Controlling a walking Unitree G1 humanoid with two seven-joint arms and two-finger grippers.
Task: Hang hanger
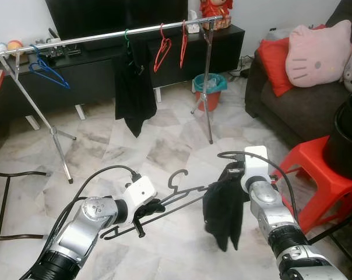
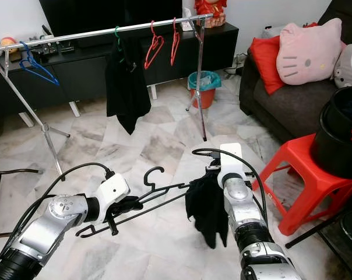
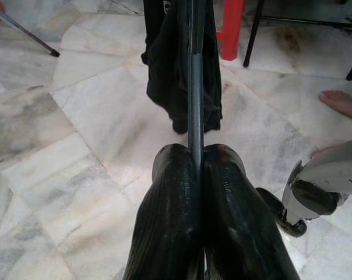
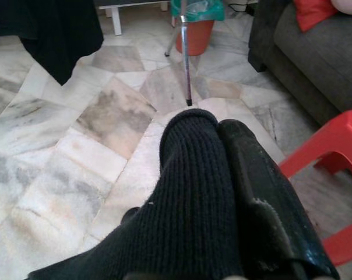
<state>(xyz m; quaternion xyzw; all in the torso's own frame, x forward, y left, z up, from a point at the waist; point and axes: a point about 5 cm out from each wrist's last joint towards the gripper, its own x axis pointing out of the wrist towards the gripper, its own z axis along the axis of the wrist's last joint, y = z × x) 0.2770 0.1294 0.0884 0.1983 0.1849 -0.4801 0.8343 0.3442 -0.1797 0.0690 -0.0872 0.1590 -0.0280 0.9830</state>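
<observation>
We see a teal-lined bin [image 1: 210, 86] by the rack's far leg, contents unreadable; a black bucket [image 1: 348, 137] sits on the red stool [image 1: 316, 175], inside hidden and cut off at frame edge. Open marble floor [image 1: 158, 146] lies between us and the clothes rack [image 1: 106, 36], sofa [image 1: 292, 99] on the right. Left gripper [image 3: 194, 175] is clenched on the black hanger [image 1: 176, 192], held low over the floor, hook up. Right gripper [image 4: 222, 175] is wrapped in the black garment [image 1: 222, 216] draped on the hanger's right end; its fingers are closed on the cloth. Rack carries red hangers [image 1: 162, 49], a blue hanger [image 1: 48, 70], and a hung black garment [image 1: 134, 87].
</observation>
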